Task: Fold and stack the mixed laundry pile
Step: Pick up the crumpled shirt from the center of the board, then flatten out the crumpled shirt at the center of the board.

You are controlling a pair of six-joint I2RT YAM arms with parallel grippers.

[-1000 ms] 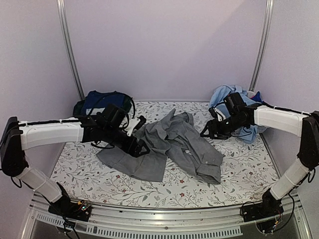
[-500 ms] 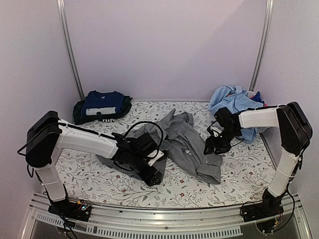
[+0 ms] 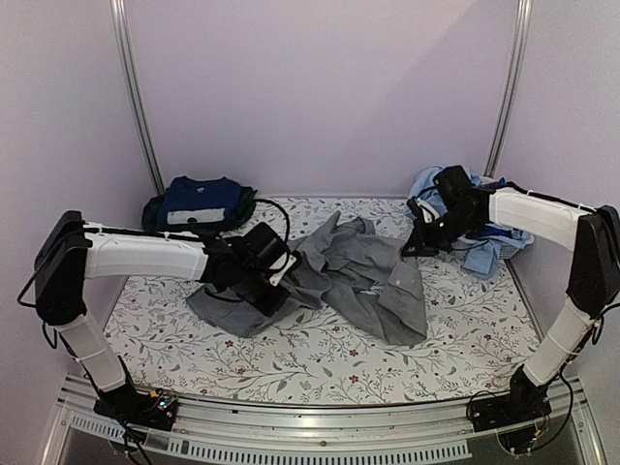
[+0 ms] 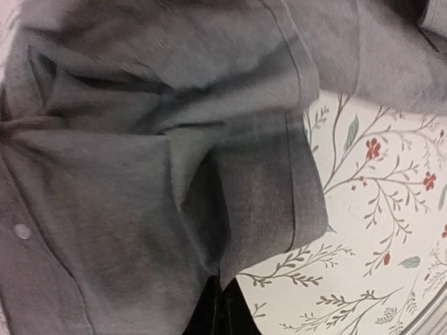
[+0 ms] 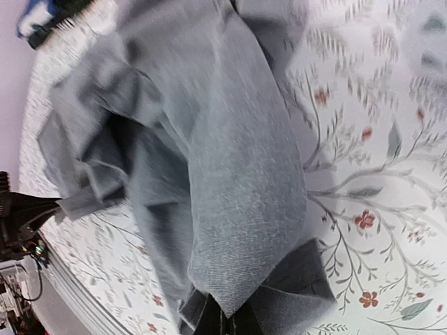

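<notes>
At the far left corner, navy shirts (image 3: 199, 201) lie piled on the floral sheet (image 3: 320, 363), apart from both arms. The left gripper (image 4: 218, 310) reaches in from the left and is clenched on the left part of the grey shirt (image 3: 363, 276), pinching a fold near a hemmed edge, with cloth bunched around it. The shirt lies crumpled across the middle of the sheet. The right gripper (image 5: 222, 322) is clamped on the shirt's right part, and the cloth spreads away from its tips over the sheet. Behind that arm, at the far right corner, sits 1 heap of light blue shirts (image 3: 489, 242).
</notes>
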